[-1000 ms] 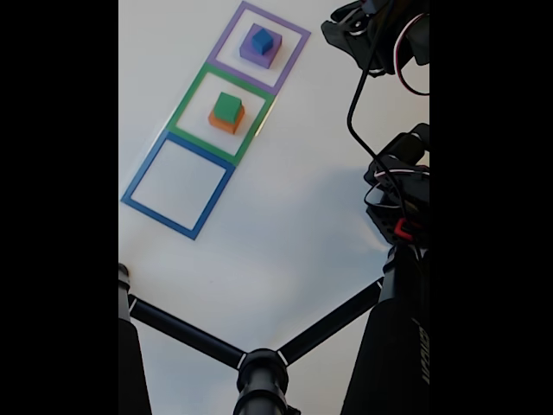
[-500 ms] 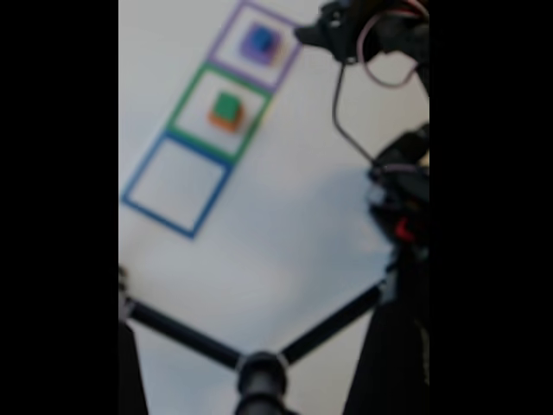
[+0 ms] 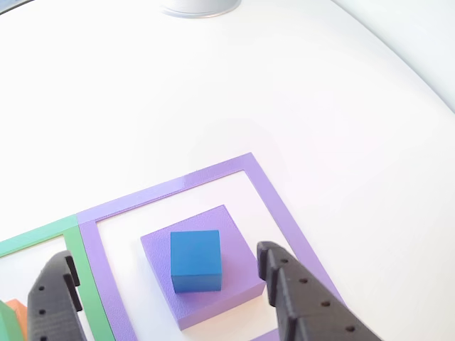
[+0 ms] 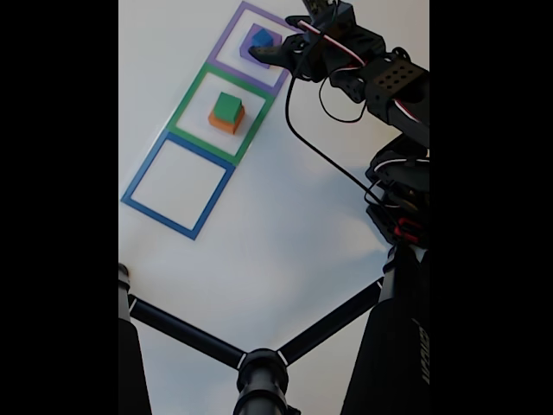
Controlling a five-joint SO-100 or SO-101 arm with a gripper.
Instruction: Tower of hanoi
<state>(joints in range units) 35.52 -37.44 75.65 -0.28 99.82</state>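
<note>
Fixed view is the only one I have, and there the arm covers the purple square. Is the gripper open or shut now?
Observer: Open. In the other view the gripper has its jaws wide apart.
Operator: Where is the blue cube against the fingers?
Observer: The blue cube shows between them. One finger is to its left over the green frame, the other to its right. Neither touches it.
Operator: Is the cube centred on its base?
Observer: No. It sits toward the left side of the purple block, with more bare purple top to its right. How high the fingers are above it, I cannot tell.
</note>
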